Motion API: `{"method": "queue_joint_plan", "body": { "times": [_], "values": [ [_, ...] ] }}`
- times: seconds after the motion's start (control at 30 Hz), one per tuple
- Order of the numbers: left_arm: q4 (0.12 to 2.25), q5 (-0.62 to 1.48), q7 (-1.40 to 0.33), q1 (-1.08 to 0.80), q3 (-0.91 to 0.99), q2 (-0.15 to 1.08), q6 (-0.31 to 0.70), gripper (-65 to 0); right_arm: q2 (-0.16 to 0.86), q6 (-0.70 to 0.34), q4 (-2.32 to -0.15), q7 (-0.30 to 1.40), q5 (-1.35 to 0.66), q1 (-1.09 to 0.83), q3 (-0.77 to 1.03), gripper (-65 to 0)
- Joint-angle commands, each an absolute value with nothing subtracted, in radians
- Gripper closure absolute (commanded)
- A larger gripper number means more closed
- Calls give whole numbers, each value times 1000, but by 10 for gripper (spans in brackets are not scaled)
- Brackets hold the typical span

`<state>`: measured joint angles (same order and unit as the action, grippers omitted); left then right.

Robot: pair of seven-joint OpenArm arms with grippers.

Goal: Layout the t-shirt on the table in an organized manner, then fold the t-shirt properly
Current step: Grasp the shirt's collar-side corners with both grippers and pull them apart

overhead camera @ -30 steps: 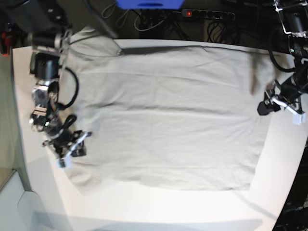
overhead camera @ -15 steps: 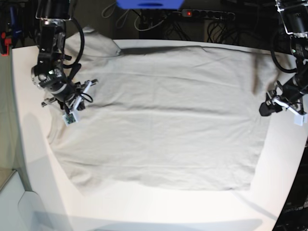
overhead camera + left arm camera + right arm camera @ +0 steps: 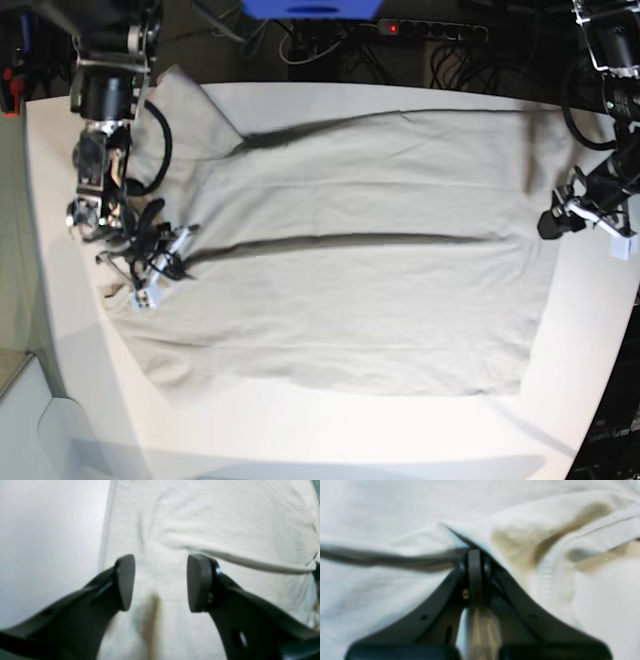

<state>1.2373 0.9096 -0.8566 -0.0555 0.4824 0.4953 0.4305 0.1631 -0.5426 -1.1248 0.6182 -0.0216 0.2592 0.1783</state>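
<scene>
**Now: t-shirt spread over bench, right claw pinching cloth near collar**

Spread wide across the white bench, the beige t-shirt, hem toward the base view's right, collar end toward its left. Bare bench along the near edge, a broad strip below the shirt, and a narrower strip on the base view's left and right. Dark clutter and a power strip beyond the far edge. One long raised crease across the middle of the cloth, running from the right claw toward the hem.

Right claw low on the shirt at the base view's left, clenched on a ridge of fabric beside the ribbed collar, arm reaching down from the far left corner. Left claw released, pads apart above the hem edge with nothing between them, hanging over the shirt's right border, white bench just beside it.
</scene>
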Motion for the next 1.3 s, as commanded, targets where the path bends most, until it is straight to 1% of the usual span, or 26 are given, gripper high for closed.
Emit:
{"method": "queue_joint_plan", "body": {
  "times": [0.0,0.07,0.23,0.3,0.47,0.6,0.77,0.8,0.83,0.87,0.97,1.0,1.1,1.17,1.27],
  "values": [
    [1256,928,-835,-42,490,518,440,-324,173,-545,-1141,654,13,268,185,-18],
    [1257,929,-842,-42,490,516,440,-324,176,-545,-1199,661,13,263,186,-18],
    [1260,931,-843,-42,490,509,440,-324,168,-545,-1435,662,13,156,188,-18],
    [1260,932,-843,-42,486,501,440,-324,148,-545,-1526,664,13,110,188,-18],
    [1294,932,-858,-77,489,464,440,-324,128,-545,-1709,728,10,-16,188,-18],
    [1343,931,-932,-119,489,460,440,-324,91,-545,-1802,750,10,-101,188,-18],
    [1353,928,-990,-165,490,463,438,-323,79,-545,-1837,753,10,-165,188,-18],
    [1353,926,-990,-176,490,463,438,-311,74,-545,-1837,753,10,-173,188,-18],
    [1353,926,-990,-183,490,464,438,-285,74,-545,-1837,753,10,-179,188,-18],
    [1351,924,-993,-188,490,464,438,-238,74,-545,-1837,753,10,-182,188,-18],
    [1348,923,-997,-191,490,463,438,-41,71,-545,-1837,754,10,-186,188,-18],
    [1345,923,-997,-193,490,463,435,0,71,-545,-1837,754,10,-199,188,-18],
    [1340,920,-997,-206,490,463,435,-16,70,-545,-1867,754,8,-228,180,-18],
    [1340,920,-995,-214,484,467,432,0,53,-545,-1893,754,8,-246,180,-18],
    [1339,891,-989,-216,483,469,430,-2,44,-545,-1916,754,8,-266,182,-18]
  ]
}}
